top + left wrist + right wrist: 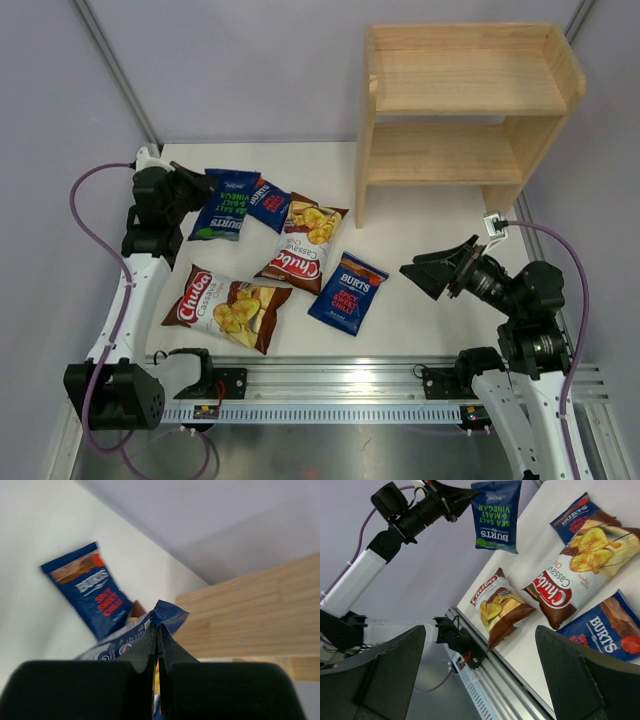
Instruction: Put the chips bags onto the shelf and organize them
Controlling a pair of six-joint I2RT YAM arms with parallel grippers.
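1. Green-lettered Burts bag (496,517) hangs glossy and crumpled from the left gripper's (157,627) shut jaws, which hide most of it in the wrist view.
2. Right gripper (428,270) gapes empty; a red-lettered Burts bag (348,292) lies ahead of its jaws.
3. A Chuba bag (303,248) overlaps another blue bag (268,203).
4. The plain wooden shelf (460,110) stands beyond.

You have a white bench (420,225) closed in by pale lilac-grey walls (250,70) (grey metal struts (115,72) run up the far corners), evenly lit, with an aluminium rail (340,377) along its near edge.
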